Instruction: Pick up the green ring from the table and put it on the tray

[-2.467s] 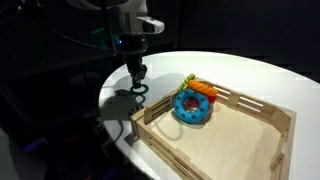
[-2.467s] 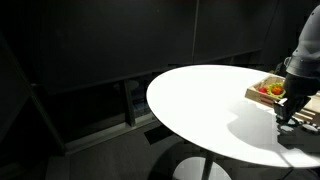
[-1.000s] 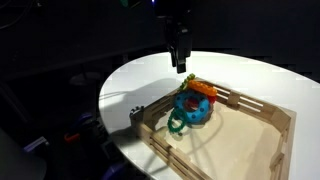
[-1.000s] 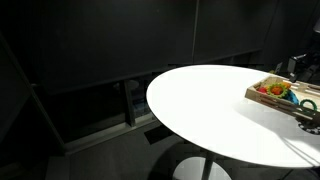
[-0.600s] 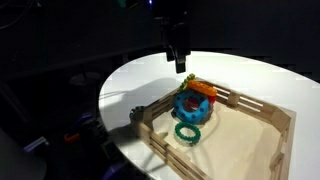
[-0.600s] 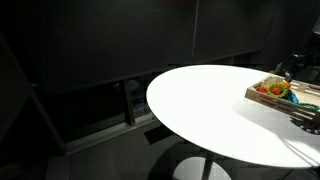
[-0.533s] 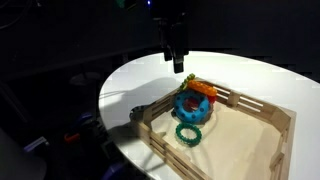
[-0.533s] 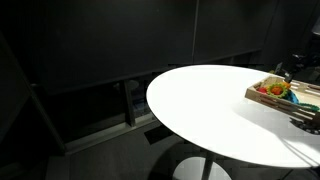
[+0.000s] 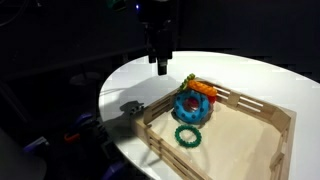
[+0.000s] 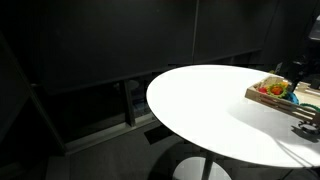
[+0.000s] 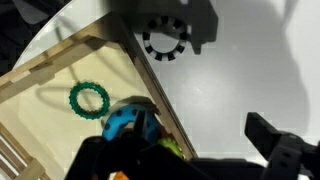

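Note:
The green ring [image 9: 187,135] lies flat on the floor of the light wooden tray [image 9: 262,108], just in front of the blue toy [image 9: 193,106]. The wrist view shows the green ring [image 11: 88,99] inside the tray rail [image 11: 148,82], beside the blue toy [image 11: 124,122]. My gripper [image 9: 160,64] hangs open and empty above the white table [image 9: 240,70], outside the tray's near-left corner. In the wrist view my gripper [image 11: 195,152] has bare table [image 11: 230,80] between its spread fingers [image 11: 284,146].
The blue toy with orange and green parts fills the tray's back corner. In an exterior view the tray [image 10: 262,97] sits at the table's [image 10: 200,100] far right edge. The gripper's shadow [image 11: 166,38] falls on the table. All around is dark.
The gripper has opened and let go of the green ring, which dropped from beside the blue toy flat onto the tray floor. The arm has shifted left, off the tray and over the table.

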